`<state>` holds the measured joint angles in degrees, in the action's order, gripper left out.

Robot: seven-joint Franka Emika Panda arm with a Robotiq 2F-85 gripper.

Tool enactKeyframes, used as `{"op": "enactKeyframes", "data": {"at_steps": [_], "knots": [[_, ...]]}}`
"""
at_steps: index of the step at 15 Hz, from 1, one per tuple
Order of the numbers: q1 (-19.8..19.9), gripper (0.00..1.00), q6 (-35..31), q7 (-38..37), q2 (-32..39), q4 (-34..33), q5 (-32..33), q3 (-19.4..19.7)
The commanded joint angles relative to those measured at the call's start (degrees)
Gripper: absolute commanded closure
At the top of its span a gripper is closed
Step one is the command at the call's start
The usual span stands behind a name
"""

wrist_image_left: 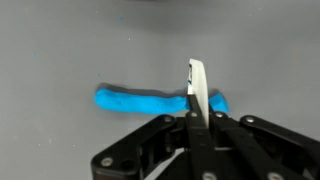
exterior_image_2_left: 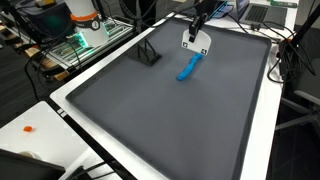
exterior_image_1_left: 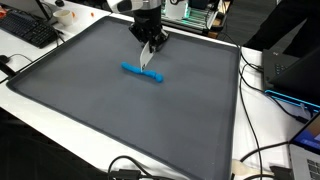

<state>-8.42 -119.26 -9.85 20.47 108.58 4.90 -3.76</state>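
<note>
A blue strip of soft clay (exterior_image_1_left: 143, 72) (exterior_image_2_left: 188, 68) lies on the far part of a dark grey mat (exterior_image_1_left: 100, 110) (exterior_image_2_left: 170, 120). In both exterior views my gripper (exterior_image_1_left: 150, 47) (exterior_image_2_left: 197, 33) hangs right above it. The gripper is shut on a thin white flat blade (exterior_image_1_left: 147, 58) (exterior_image_2_left: 196, 44) that points down at the strip. In the wrist view the white blade (wrist_image_left: 197, 85) stands edge-on out of the gripper (wrist_image_left: 196, 115). There it crosses the clay strip (wrist_image_left: 140, 100) near the strip's right end. I cannot tell whether the blade touches the clay.
The mat lies on a white table. A keyboard (exterior_image_1_left: 25, 28) and cables (exterior_image_1_left: 270, 150) lie off the mat. A small black stand (exterior_image_2_left: 148, 55) sits on the mat near its far edge. Electronics (exterior_image_2_left: 80, 25) crowd the side, and an orange bit (exterior_image_2_left: 28, 128) lies on the table.
</note>
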Motion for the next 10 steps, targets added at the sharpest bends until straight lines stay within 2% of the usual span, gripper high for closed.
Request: {"op": "enactKeyframes", "data": {"at_steps": [1, 10], "knots": [[0.70, 0.99, -3.64, 0.82, -0.35, 2.20, -0.56, 0.05], [0.60, 0.99, -8.28, 0.66, 2.16, 2.43, 0.21, 0.53]]}}
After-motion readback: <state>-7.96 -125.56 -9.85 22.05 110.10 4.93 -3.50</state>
